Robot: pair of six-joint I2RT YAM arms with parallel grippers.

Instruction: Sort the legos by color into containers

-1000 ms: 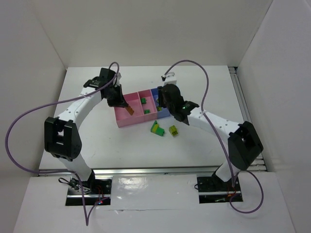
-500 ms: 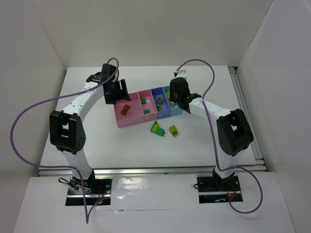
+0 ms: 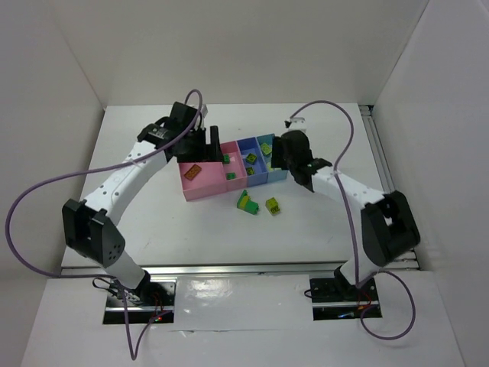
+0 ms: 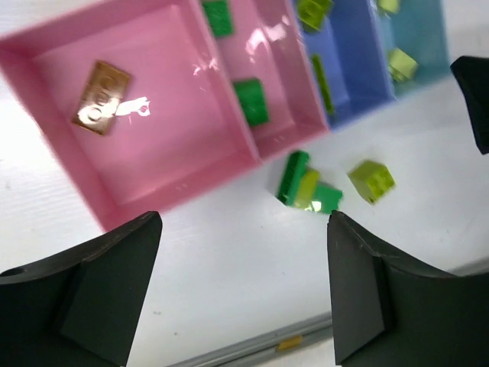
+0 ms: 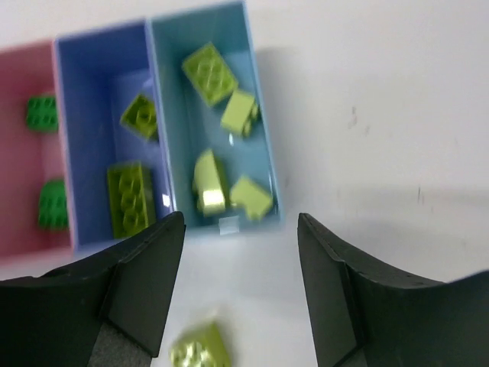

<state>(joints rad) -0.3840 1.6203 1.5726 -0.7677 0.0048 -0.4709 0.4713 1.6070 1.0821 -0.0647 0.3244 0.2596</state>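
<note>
Lego [image 5: 200, 350] half out of frame

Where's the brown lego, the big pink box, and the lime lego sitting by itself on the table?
orange-brown brick [image 4: 102, 97], left wrist view, its studded top.
large pink compartment [image 4: 172, 134], left wrist view, its floor.
lone lime brick [image 4: 371, 180], left wrist view, its top face.

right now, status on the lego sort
Both open, empty: left gripper, right gripper. One orange-brown brick in the large pink compartment. Unsorted on the table: green-yellow cluster, lime brick. Nothing blocking them.
</note>
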